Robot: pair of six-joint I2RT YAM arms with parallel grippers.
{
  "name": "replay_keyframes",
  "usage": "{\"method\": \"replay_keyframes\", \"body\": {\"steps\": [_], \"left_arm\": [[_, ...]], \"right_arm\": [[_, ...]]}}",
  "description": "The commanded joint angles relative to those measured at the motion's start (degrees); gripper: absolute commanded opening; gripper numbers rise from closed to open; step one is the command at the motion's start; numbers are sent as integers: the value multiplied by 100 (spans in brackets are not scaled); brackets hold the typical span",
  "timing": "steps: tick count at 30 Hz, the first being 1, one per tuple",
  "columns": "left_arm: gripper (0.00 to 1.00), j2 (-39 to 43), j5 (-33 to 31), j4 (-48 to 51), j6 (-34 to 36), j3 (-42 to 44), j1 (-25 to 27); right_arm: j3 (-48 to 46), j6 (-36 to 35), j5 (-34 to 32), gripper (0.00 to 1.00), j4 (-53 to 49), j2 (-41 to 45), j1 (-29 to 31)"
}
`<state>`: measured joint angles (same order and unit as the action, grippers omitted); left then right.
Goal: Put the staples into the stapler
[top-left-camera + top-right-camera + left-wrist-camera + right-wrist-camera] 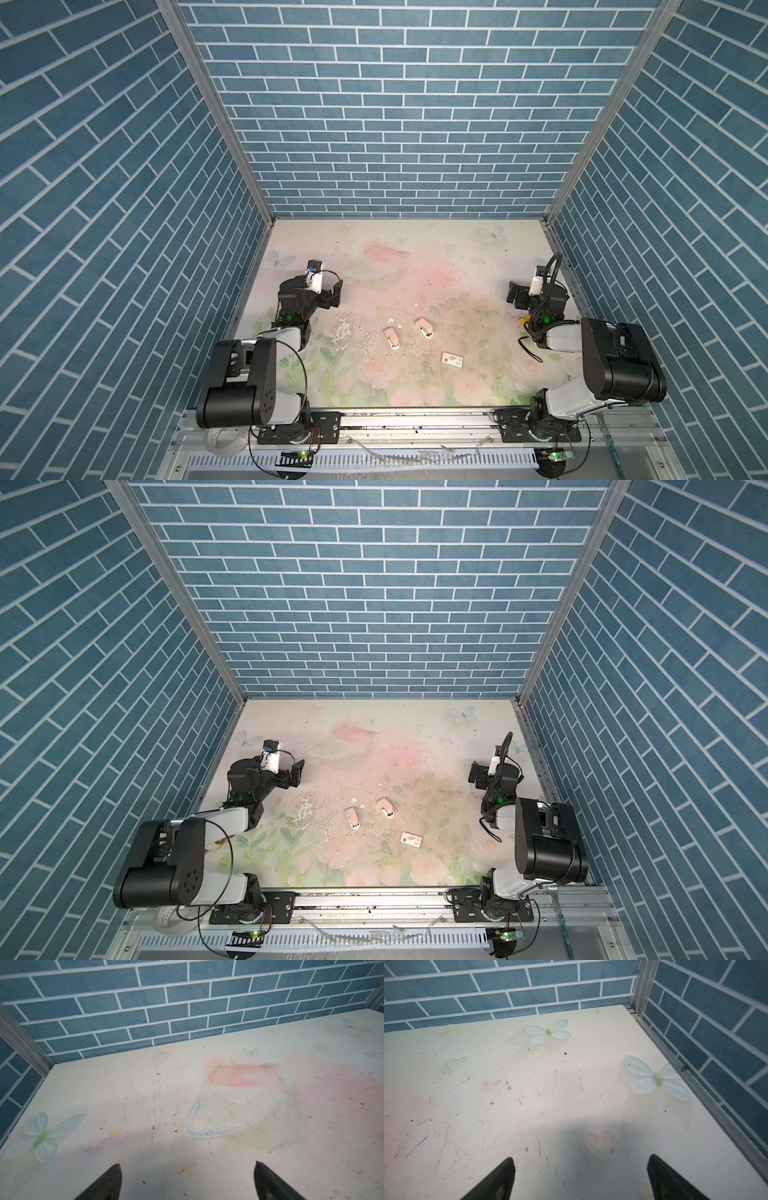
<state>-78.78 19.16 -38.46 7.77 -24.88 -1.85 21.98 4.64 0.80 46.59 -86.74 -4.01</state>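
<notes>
Two small pale pink stapler bodies lie mid-table in both top views, one [392, 337] left of the other [424, 327]; I cannot tell which is the stapler. A small white box with a red mark [452, 359] lies nearer the front, right of them. The staples themselves are hidden. My left gripper [336, 291] hovers open at the back left, well away from these. My right gripper [513, 293] hovers open at the back right. Each wrist view shows only bare mat between the spread fingertips of the left gripper [187, 1163] and the right gripper [581, 1157].
Blue brick walls close in the floral table mat [415, 257] on three sides, with metal corner posts [641, 985]. A white scrap [391, 320] and a worn patch [343, 330] lie near the stapler bodies. A metal rail [415, 419] runs along the front, with a tape roll [224, 442] at its left.
</notes>
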Motion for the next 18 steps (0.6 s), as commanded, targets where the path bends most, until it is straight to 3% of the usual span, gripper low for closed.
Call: {"method": "replay_keyframes", "body": {"steps": [1,4,7,8,10,13,18], "left_arm": [[100,571,223,1338,155,-402,0],[100,972,298,2490,385,-808,9],[100,979,428,4118,610,-1696,18],[99,983,463,4506,633,-1925,18],[100,1060,661,5086,714,-2321,18],[100,1173,1251,5996,1013,-2850,117],[100,926,1146,7439,1656,-3896,1035]], "right_arm": [[202,-3,-362,99,-720,633,23],[449,217,-585,99,-1657,1242,25],[685,1089,-727,99,-2760,1934,27],[874,1321,-485,99,-3250,2173,23],[1227,1360,653,99,-4205,2667,21],[1049,1869,1919,99,-3977,3042,14],[1294,2551,2716,99,-4733,2818,19]]}}
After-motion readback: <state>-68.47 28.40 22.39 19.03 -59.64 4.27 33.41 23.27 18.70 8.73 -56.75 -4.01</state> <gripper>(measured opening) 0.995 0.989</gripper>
